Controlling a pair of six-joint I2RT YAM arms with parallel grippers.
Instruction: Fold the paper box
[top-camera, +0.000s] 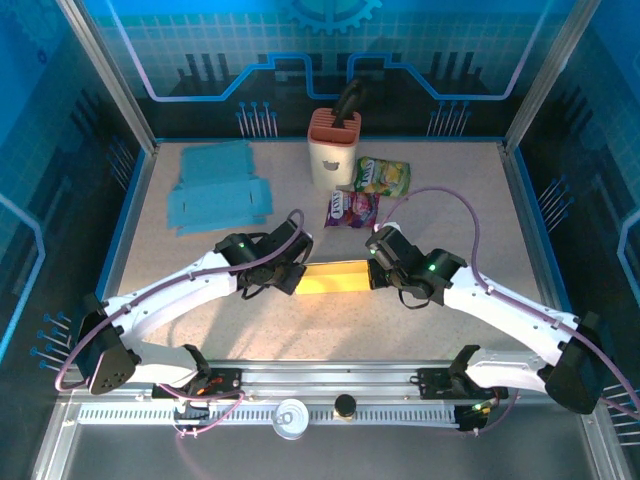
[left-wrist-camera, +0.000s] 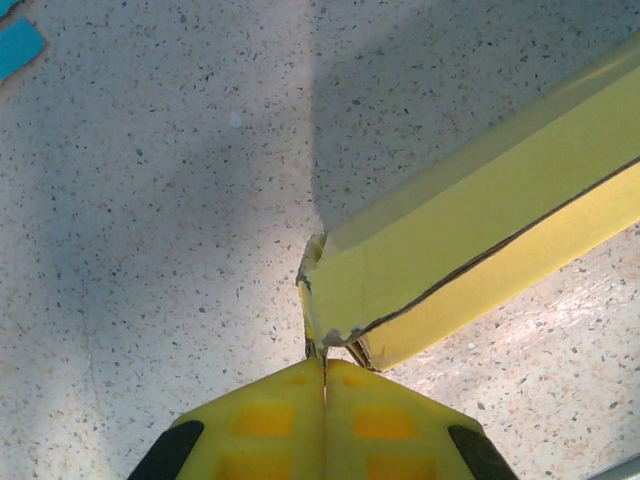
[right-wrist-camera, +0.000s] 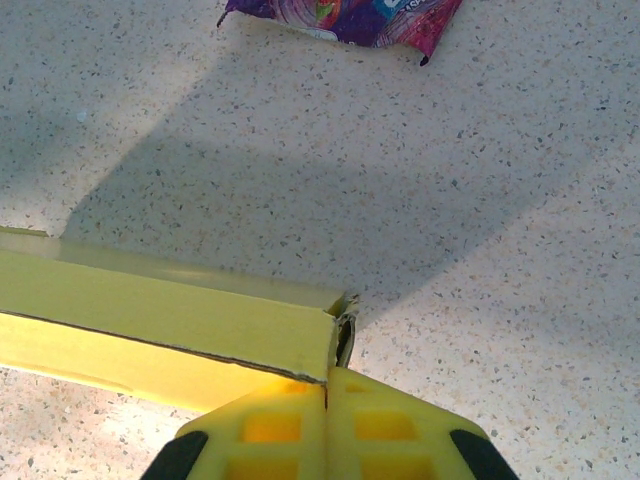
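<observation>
— While the box (top-camera: 335, 277) is held above the middle of the table (top-camera: 450, 330), why grip both ends?
— Left gripper (left-wrist-camera: 324, 365) and right gripper (right-wrist-camera: 327, 375) each clamp tight on one end, likely steadying it for folding.

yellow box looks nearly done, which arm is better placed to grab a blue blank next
Left, likely: the blue blanks lie far-left, nearer the left gripper; the right gripper sits past the yellow box, which both pinch.
</observation>
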